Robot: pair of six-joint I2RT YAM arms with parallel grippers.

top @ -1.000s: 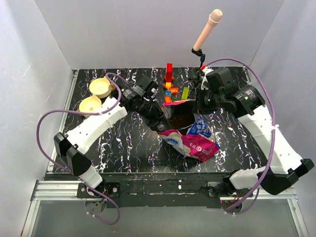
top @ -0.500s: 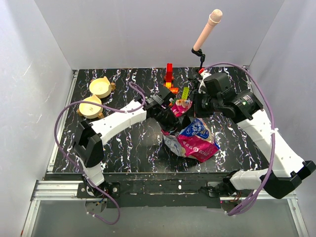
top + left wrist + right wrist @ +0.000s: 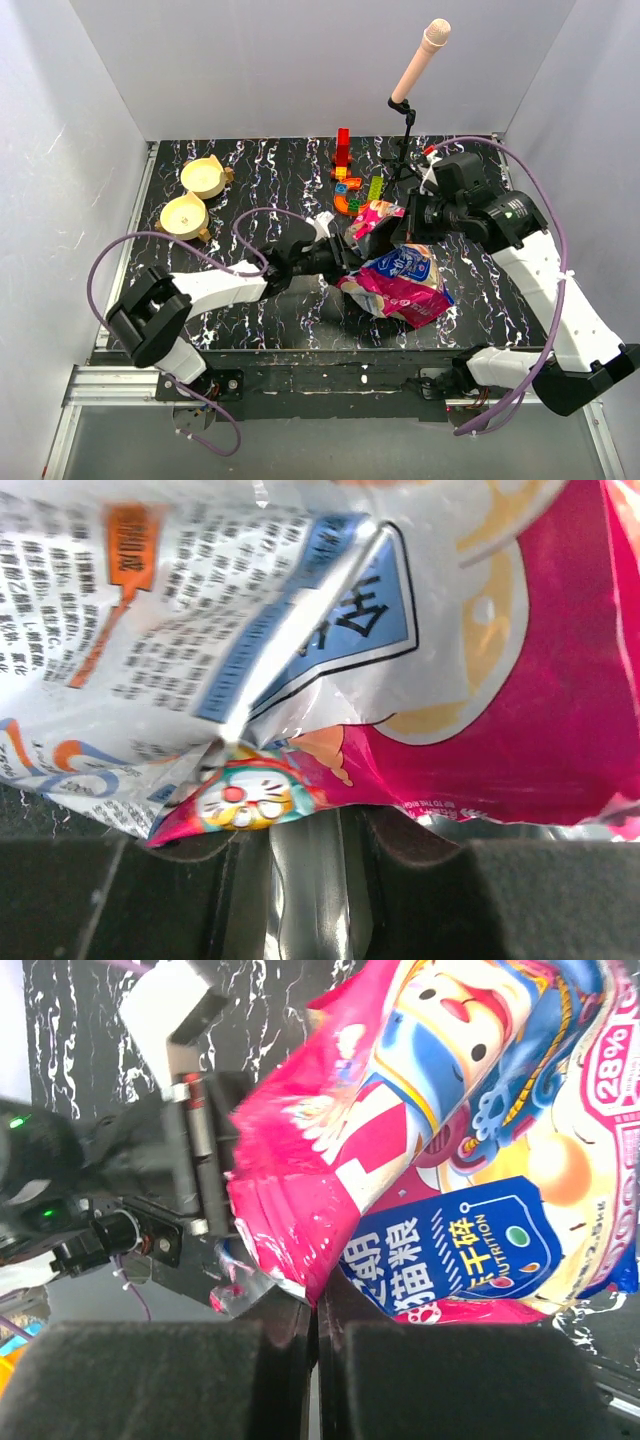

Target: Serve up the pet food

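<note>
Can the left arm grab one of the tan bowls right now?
Probably not yet. The way over looks free, but the left gripper is pinching the pet food bag, so it must let go before going for the bowls.

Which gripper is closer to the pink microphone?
Right. The right gripper holds the pet food bag just in front of the microphone; the left gripper holds it farther away, leftward.

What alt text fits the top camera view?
Both claws grip a crumpled pink, blue and white food bag: left claw at its left end, right claw pinching its raised top flap. Two tan bowls sit at the back left.
</note>
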